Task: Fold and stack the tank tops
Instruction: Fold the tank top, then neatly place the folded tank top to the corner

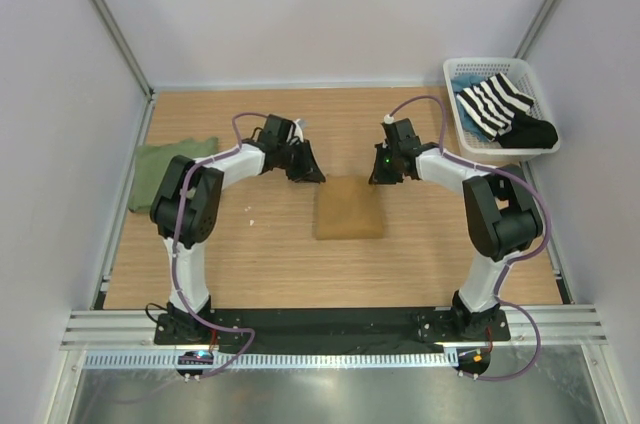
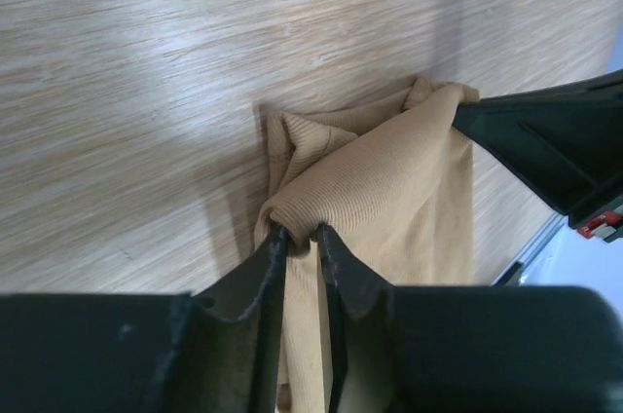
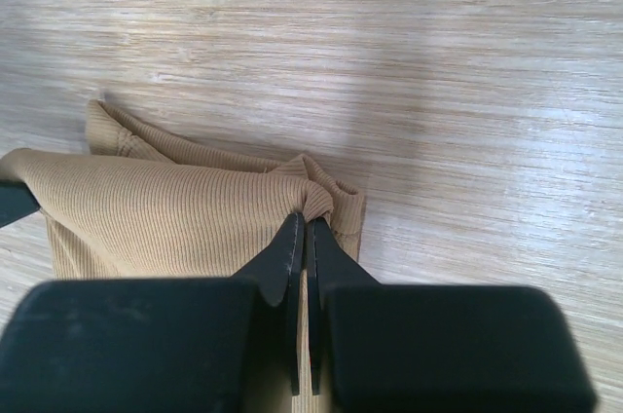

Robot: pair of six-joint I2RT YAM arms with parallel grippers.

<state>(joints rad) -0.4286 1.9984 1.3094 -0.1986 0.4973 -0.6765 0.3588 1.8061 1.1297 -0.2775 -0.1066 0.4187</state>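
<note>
The tan-brown tank top (image 1: pixel 349 210) lies partly folded in the middle of the table. My left gripper (image 1: pixel 312 175) pinches its far left corner; in the left wrist view the ribbed tan cloth (image 2: pixel 389 179) bunches between the left gripper's (image 2: pixel 301 231) tips. My right gripper (image 1: pixel 381 176) pinches the far right corner, and the right wrist view shows that gripper (image 3: pixel 305 219) shut on a small fold of the tan top (image 3: pixel 165 213). The olive green tank top (image 1: pixel 165 170) lies folded at the table's left edge, away from both grippers.
A white basket (image 1: pixel 463 133) stands at the back right with a black-and-white striped garment (image 1: pixel 494 105) and a black garment (image 1: pixel 532 132) in it. Grey walls close in the table on the left, back and right.
</note>
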